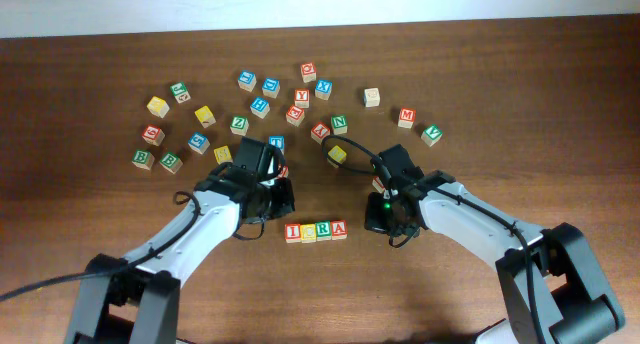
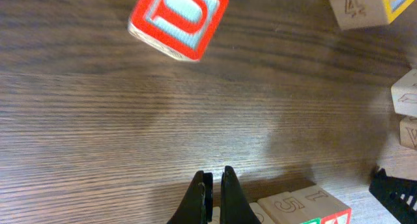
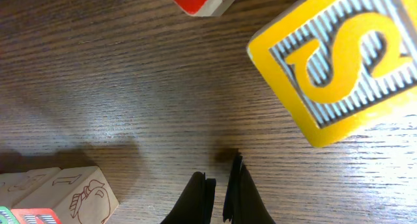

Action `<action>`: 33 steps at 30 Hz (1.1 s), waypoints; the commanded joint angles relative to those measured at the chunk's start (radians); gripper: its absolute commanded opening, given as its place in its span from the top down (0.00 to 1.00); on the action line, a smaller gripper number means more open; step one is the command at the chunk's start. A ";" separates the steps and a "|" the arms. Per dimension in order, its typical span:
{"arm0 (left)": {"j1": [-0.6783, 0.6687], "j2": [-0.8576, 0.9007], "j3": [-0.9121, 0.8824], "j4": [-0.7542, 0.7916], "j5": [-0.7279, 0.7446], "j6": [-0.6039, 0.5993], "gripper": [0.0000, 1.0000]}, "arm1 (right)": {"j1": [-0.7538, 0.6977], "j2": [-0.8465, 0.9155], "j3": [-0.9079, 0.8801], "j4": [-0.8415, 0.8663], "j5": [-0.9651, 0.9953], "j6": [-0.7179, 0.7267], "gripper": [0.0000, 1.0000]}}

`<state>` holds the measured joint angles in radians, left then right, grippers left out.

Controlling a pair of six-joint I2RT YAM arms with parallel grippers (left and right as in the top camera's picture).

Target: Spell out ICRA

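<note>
The four lettered cubes lie in a row on the table (image 1: 100,234), about midway between its left and right edges and on the robot's side of the loose blocks (image 1: 260,107). The I block (image 1: 293,233), C block (image 1: 308,232), R block (image 1: 323,230) and A block (image 1: 339,228) are set side by side, apparently touching, and are read left to right as the word. The spelling is judged complete, so the step in hand is taken to be bringing the shut left claw to the I end of the row, to nudge it.

The left claw (image 2: 214,176) is seen clenched on nothing over bare wood just beside the I end, with the red U block (image 2: 177,21) well ahead. The right claw (image 3: 219,170) is likewise clenched and empty near the A end, with the yellow S block (image 3: 339,61) ahead to one side.

After the nudge, each claw is best lifted straight up before being drawn back, so that the row is not brushed. The forearms should be swung clear of the loose blocks toward the near edge. The nudge should be light, since a hard one risks opening gaps.
</note>
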<state>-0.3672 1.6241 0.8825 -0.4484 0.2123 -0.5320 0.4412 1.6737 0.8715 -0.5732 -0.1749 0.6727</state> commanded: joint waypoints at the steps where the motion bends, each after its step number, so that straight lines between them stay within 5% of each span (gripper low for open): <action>1: -0.021 0.042 0.012 -0.007 0.065 -0.010 1.00 | 0.006 0.019 -0.003 0.006 -0.004 -0.011 0.96; 33: -0.039 0.044 0.012 -0.066 0.062 -0.010 1.00 | 0.006 0.019 -0.003 0.005 0.000 -0.011 0.96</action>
<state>-0.4038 1.6608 0.8825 -0.5121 0.2596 -0.5358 0.4412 1.6741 0.8715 -0.5732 -0.1768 0.6727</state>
